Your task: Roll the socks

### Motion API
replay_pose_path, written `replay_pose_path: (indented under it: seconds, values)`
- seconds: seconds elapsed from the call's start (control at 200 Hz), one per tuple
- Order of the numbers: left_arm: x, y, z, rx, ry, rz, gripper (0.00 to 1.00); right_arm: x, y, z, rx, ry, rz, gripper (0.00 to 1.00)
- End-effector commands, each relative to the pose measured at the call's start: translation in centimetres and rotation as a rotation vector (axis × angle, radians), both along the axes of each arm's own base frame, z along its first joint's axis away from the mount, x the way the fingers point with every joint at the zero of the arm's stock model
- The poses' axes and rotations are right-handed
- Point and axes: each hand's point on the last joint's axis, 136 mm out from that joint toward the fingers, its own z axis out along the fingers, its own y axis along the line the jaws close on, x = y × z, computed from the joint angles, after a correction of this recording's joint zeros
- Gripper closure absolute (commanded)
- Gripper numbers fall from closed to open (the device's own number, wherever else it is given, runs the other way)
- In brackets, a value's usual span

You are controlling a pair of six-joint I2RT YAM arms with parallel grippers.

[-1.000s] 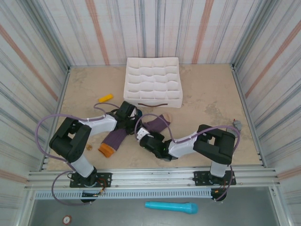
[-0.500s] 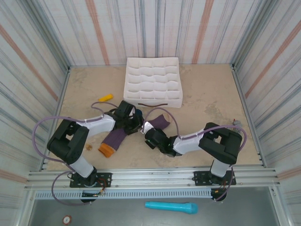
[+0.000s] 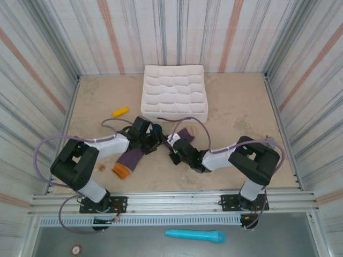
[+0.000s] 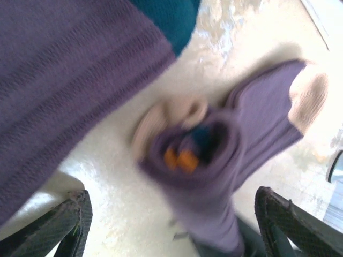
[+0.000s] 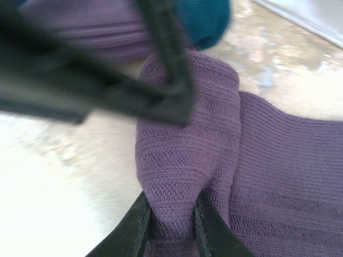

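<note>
One purple sock (image 3: 131,157) lies flat on the table, its orange cuff (image 3: 122,170) toward the near edge. In the left wrist view its teal toe (image 4: 166,16) is at the top. The other sock (image 3: 184,135) is partly rolled, and the roll (image 4: 203,155) shows orange and teal at its core. My left gripper (image 3: 155,140) (image 4: 177,225) is open, its fingers (image 4: 69,219) spread wide either side of the roll's near end. My right gripper (image 3: 172,145) (image 5: 171,225) is shut on a fold of this sock's purple fabric (image 5: 187,139).
A white compartment tray (image 3: 174,93) stands at the back middle. A yellow-orange marker (image 3: 120,111) lies left of it. The left gripper's black finger (image 5: 107,80) crosses the top of the right wrist view. Striped walls enclose the table.
My left gripper has opened and let go of the sock. My right gripper, still pinching fabric, has shifted a little away from the near edge.
</note>
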Motion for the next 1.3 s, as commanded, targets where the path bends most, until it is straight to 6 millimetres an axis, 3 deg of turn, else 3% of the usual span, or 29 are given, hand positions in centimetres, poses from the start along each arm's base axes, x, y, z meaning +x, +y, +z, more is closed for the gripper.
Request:
replay_pose_path:
  seconds: [0.0,0.756,1.297]
  values:
    - [-0.6,-0.2,0.5,-0.028,0.010,-0.009,0.20,-4.2,-6.5,-7.7,-0.220,0.276,-0.066,1.00]
    - [0.6,-0.8,1.3,-0.048,-0.029,0.009,0.26,-4.7,-7.8,-8.8,0.296,0.798,-0.179,1.00]
    - [1.0,-2.3,1.6,-0.029,-0.053,-0.016,0.27,-5.0,-11.5,-9.6,0.486,1.078,-0.415,1.00]
